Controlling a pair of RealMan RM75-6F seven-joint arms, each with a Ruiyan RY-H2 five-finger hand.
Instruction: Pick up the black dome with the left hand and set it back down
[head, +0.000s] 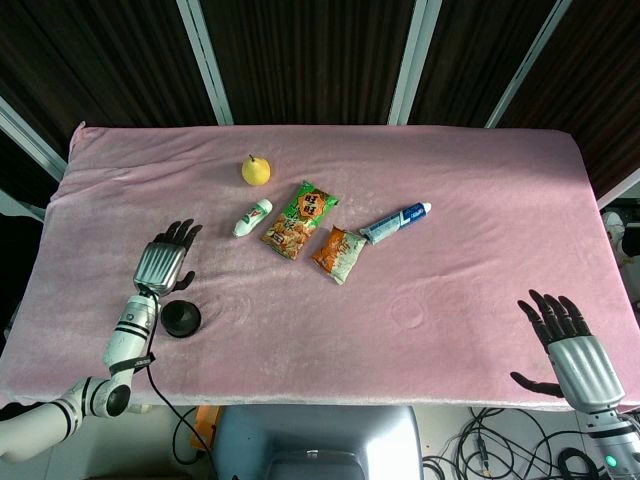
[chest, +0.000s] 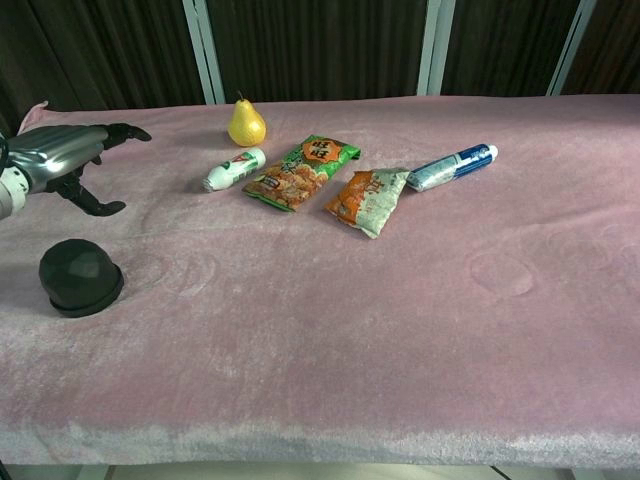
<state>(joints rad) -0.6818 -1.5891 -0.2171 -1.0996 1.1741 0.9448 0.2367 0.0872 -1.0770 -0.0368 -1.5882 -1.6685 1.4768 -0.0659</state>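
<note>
The black dome (head: 181, 318) (chest: 79, 277) sits on the pink cloth near the table's front left. My left hand (head: 165, 261) (chest: 68, 158) hovers just behind it and a little above, fingers spread and thumb apart, holding nothing and not touching the dome. My right hand (head: 568, 336) hovers open at the front right corner, fingers spread, far from every object; the chest view does not show it.
A yellow pear (head: 256, 170), a small white bottle (head: 252, 217), a green snack bag (head: 300, 219), an orange snack bag (head: 339, 253) and a blue-white tube (head: 395, 222) lie across the middle of the pink table (head: 450, 300). The table's front edge runs well clear of the dome.
</note>
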